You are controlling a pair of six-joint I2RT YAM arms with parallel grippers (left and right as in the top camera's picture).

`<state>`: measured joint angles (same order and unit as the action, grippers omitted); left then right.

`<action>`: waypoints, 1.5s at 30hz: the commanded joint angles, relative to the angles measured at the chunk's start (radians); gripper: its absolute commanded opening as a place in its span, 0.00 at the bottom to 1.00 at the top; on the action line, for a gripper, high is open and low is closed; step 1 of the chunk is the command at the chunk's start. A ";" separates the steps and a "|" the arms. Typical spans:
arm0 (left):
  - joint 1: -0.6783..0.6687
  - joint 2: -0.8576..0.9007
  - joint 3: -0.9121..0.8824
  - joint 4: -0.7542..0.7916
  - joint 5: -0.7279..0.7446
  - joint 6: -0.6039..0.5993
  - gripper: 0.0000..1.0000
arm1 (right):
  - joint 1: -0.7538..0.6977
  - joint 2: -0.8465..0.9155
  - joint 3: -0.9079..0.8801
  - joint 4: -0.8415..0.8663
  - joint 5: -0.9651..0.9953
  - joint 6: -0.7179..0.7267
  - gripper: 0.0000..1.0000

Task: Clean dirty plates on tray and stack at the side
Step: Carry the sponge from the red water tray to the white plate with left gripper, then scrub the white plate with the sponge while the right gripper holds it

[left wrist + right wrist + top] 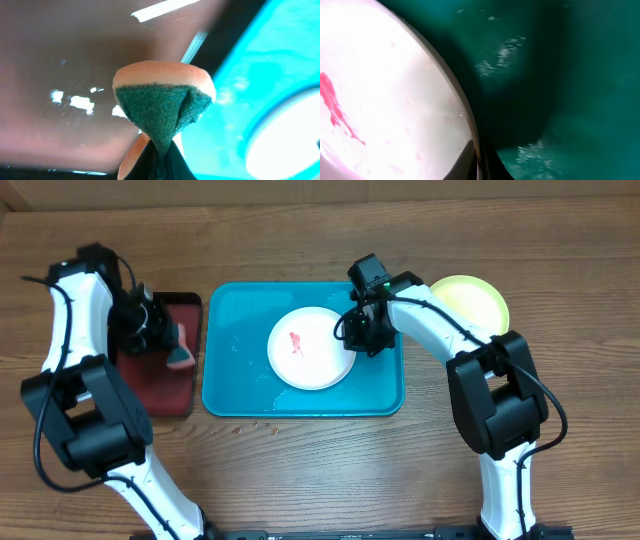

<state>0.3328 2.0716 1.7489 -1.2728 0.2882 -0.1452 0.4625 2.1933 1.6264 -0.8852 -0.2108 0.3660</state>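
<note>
Because white plate [315,367] on teal tray [228,395] carries red smear [296,342], right gripper [352,338] clamps its rim, likely to steady it; left gripper [166,340] pinches sponge [181,357] over red tray [165,395], likely staged for wiping.

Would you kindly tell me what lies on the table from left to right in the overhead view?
Dark red tray → teal tray, with the white plate lying in it → yellow-green plate.
</note>
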 commanded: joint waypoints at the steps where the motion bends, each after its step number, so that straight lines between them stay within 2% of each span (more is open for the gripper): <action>1: 0.005 -0.135 0.049 -0.006 0.119 0.095 0.04 | 0.040 0.042 -0.024 0.018 0.007 0.016 0.04; 6: -0.041 -0.168 0.047 -0.005 0.116 0.085 0.04 | 0.075 0.042 -0.032 0.060 0.008 0.047 0.04; 9: -0.090 -0.156 0.026 -0.018 0.164 0.057 0.04 | 0.087 0.042 -0.035 0.089 0.035 0.080 0.04; 15: -0.254 -0.139 -0.058 0.048 0.217 0.047 0.04 | 0.088 0.042 -0.035 0.090 0.068 0.129 0.04; 18: -0.352 -0.124 -0.098 0.117 0.144 -0.063 0.04 | 0.091 0.042 -0.035 0.090 0.060 0.129 0.04; 23: -0.478 -0.068 -0.110 0.194 -0.063 -0.269 0.04 | 0.101 0.042 -0.036 0.079 0.060 0.129 0.04; 29: -0.571 0.044 -0.110 0.236 -0.108 -0.282 0.04 | 0.103 0.042 -0.036 0.079 0.065 0.128 0.04; 35: -0.589 0.139 -0.110 0.245 -0.136 -0.282 0.04 | 0.103 0.042 -0.036 0.082 0.080 0.129 0.04; 38: -0.589 0.167 -0.110 0.245 -0.254 -0.282 0.04 | 0.103 0.042 -0.036 0.081 0.080 0.128 0.04; 45: -0.583 0.193 -0.110 0.211 -0.700 -0.282 0.04 | 0.103 0.042 -0.036 0.099 0.080 0.128 0.04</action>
<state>-0.2790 2.1899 1.6615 -1.0504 -0.0265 -0.4133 0.5762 2.2017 1.6154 -0.7677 -0.1837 0.4973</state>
